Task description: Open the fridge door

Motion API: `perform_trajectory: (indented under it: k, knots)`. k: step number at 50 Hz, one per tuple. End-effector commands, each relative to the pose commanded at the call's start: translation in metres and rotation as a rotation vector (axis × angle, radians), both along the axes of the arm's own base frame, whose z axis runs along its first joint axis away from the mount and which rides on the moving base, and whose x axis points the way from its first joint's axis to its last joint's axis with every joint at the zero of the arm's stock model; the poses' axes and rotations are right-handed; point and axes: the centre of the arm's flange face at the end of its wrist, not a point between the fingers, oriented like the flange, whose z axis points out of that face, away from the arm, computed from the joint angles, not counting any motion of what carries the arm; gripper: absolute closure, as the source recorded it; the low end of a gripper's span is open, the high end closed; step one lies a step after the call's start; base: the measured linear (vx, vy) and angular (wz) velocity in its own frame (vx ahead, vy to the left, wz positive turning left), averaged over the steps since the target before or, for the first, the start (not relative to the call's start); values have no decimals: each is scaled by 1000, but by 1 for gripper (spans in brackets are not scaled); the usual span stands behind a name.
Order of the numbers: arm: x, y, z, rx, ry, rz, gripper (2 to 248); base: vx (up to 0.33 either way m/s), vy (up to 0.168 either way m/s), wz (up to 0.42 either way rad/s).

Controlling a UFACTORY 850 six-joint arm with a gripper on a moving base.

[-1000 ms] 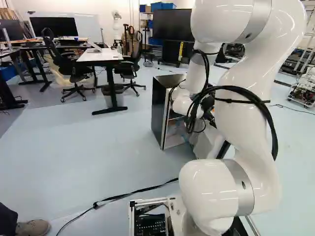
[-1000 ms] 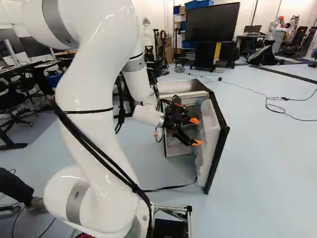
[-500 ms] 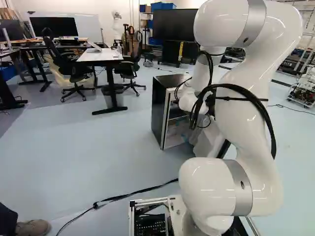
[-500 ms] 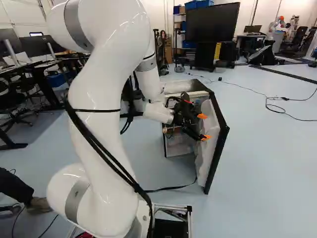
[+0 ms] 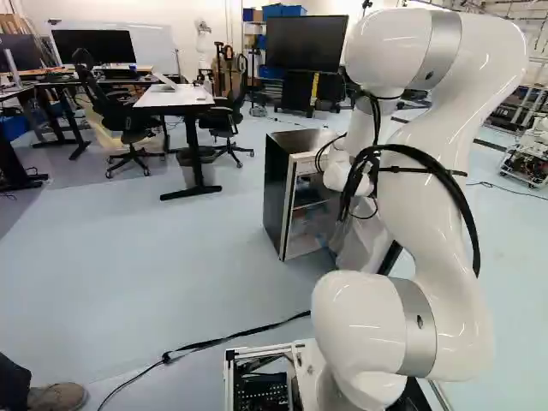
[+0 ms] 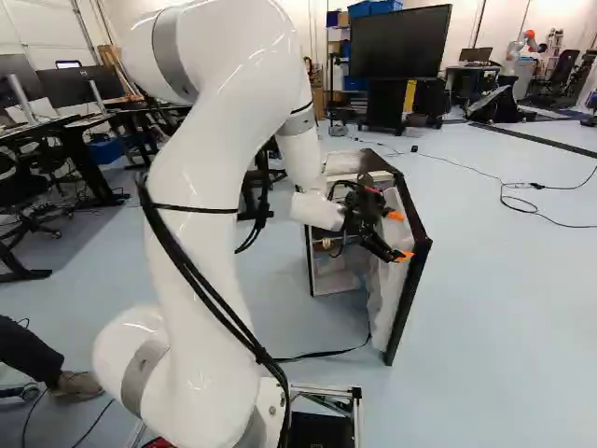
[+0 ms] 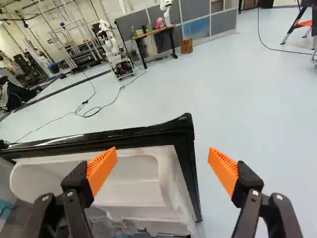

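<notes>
Swinging the door (image 7: 185, 130) wider, I'd say: gripper (image 7: 162, 159) jaws wide; press inner face near free edge, ease outward.

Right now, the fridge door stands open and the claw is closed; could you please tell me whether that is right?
Not quite: the claw is open, with a wide gap between its orange pads, as the wrist view shows. The fridge door does stand open.
</notes>
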Motion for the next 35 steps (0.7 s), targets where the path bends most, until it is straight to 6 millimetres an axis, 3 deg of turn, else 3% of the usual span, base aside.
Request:
perform_trajectory:
  k: [35]
  knots:
    - [4, -70, -10, 77, -56, -160, 3, 0, 0, 0]
